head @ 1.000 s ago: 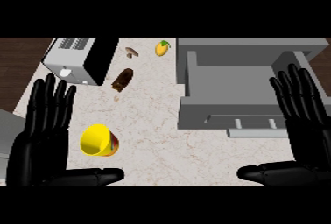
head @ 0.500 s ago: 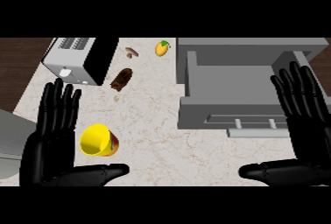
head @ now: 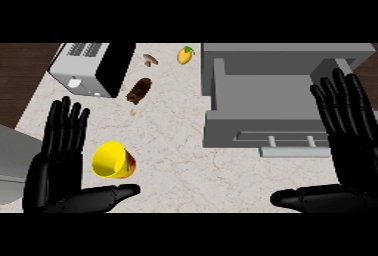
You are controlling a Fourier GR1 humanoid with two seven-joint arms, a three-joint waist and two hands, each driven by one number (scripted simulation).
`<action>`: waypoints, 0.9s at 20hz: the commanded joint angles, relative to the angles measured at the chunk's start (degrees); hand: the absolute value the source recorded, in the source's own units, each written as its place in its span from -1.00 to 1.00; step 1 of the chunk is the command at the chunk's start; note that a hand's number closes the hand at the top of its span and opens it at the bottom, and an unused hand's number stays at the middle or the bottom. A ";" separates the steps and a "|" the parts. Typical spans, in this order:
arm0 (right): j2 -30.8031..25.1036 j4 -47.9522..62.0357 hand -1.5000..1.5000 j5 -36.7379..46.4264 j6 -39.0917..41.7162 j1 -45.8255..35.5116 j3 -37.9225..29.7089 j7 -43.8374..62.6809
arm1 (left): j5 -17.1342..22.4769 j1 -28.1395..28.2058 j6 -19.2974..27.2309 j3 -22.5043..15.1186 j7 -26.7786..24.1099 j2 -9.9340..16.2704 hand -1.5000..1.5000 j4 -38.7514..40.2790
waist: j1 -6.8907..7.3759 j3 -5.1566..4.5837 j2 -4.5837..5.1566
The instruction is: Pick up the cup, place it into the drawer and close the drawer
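Glossy black left robot hand (head: 55, 165), right robot hand (head: 347, 130), segmented fingers.

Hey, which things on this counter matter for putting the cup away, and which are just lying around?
For the job: cup, drawer, left hand, right hand.
Just lying about: toaster, brown pastry, mango, mushroom.

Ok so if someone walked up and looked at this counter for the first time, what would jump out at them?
Probably the two black hands framing the scene, the left hand and the right hand, both open with fingers straight. Next is the bright yellow cup standing upright on the counter, right beside the left hand. Then the open grey drawer at the upper right, with a toaster at the upper left.
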 commanded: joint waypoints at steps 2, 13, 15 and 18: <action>-0.61 -1.75 -1.00 0.01 0.56 1.05 -0.14 1.32 | -2.17 5.95 3.65 -6.01 -5.94 -0.64 -1.00 4.07 | -0.03 -0.01 0.00; -2.35 -2.85 -1.00 -4.82 3.43 1.26 -3.44 2.80 | 1.72 4.29 -1.66 4.84 -15.68 -0.52 -1.00 18.38 | -0.18 -0.01 0.02; -0.37 1.17 -1.00 -1.07 1.41 -1.35 -0.80 1.49 | 0.87 4.23 -1.36 4.14 -17.50 -0.62 -1.00 20.88 | -0.03 -0.01 0.04; -0.68 -2.32 -1.00 -1.54 3.07 3.83 -1.03 -0.65 | 5.36 5.96 -6.11 8.67 -19.59 1.86 -1.00 22.14 | -0.11 -0.01 0.00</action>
